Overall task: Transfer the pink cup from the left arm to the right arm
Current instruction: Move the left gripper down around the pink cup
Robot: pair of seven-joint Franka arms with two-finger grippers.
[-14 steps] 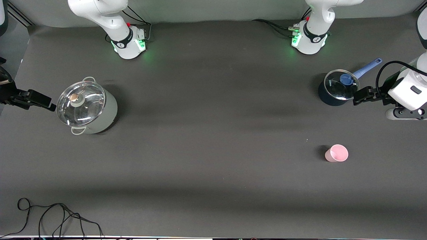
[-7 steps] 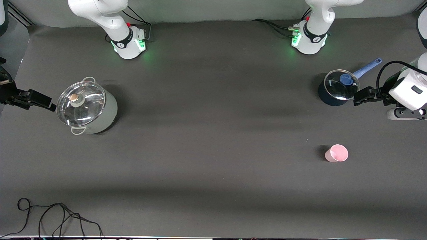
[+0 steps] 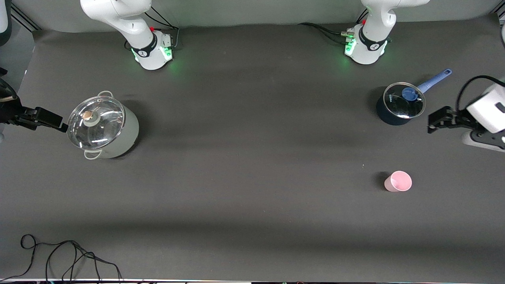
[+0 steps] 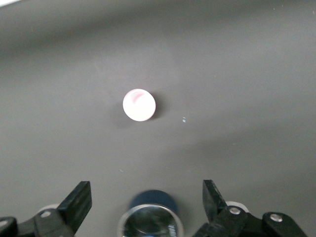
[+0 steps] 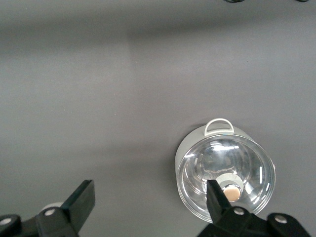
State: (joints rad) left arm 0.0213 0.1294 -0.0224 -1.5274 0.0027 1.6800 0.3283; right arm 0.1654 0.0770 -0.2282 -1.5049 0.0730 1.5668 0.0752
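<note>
Here, front view. Pink cup (image 3: 398,181): upright on the table (image 3: 252,165), mouth up, toward the left arm's end, nearer the camera than the blue pot (image 3: 399,104); nothing touches it. Blue pot: glass lid on, blue handle pointing away from the cup. Left gripper (image 3: 433,122): in the air at the table's edge, beside the blue pot, well apart from the cup; how far its fingers stand apart cannot be told from here. Right gripper (image 3: 59,125): at the right arm's end of the table, well apart from the cup, tip just beside the grey pot (image 3: 103,127); finger spacing cannot be told here either. Grey pot: glass lid on, two loop handles. Black cable (image 3: 63,256): loose on the table edge nearest the camera, well apart from the cup.

Left wrist view. Left gripper (image 4: 147,203): fingers spread wide, holding nothing. Cup (image 4: 139,104) seen from above; blue pot (image 4: 152,217) shows between the fingers.

Right wrist view. Right gripper (image 5: 150,200): fingers spread wide, empty. Grey pot (image 5: 224,170) lies beside one finger.
</note>
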